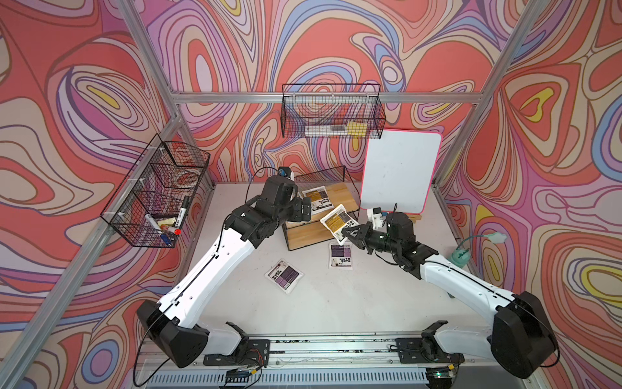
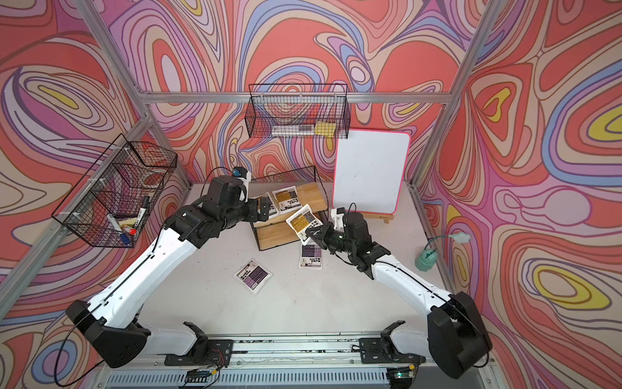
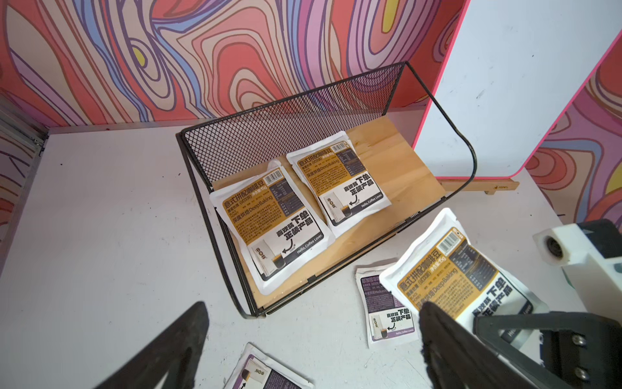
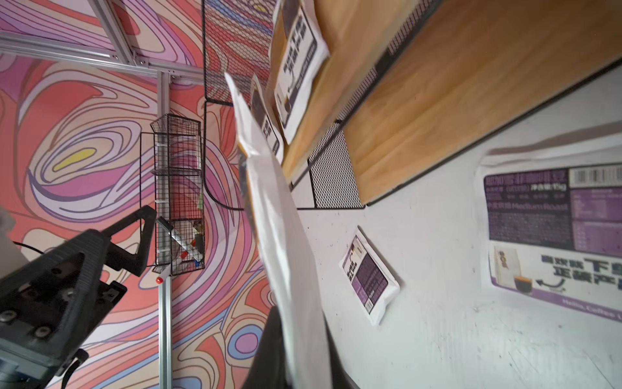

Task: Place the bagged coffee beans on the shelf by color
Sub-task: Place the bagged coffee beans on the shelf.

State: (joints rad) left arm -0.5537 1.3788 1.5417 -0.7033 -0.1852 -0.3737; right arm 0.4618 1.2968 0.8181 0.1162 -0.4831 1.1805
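My right pincer [image 1: 347, 233] gripped yellow pouch [image 1: 336, 220] by near edge (pouch tilted); shelf [image 1: 346, 197] upper board lay just beyond, leftward.

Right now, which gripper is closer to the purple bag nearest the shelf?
Right. The right gripper, holding a yellow bag, hangs close by that purple bag; the left gripper is farther, over the shelf.
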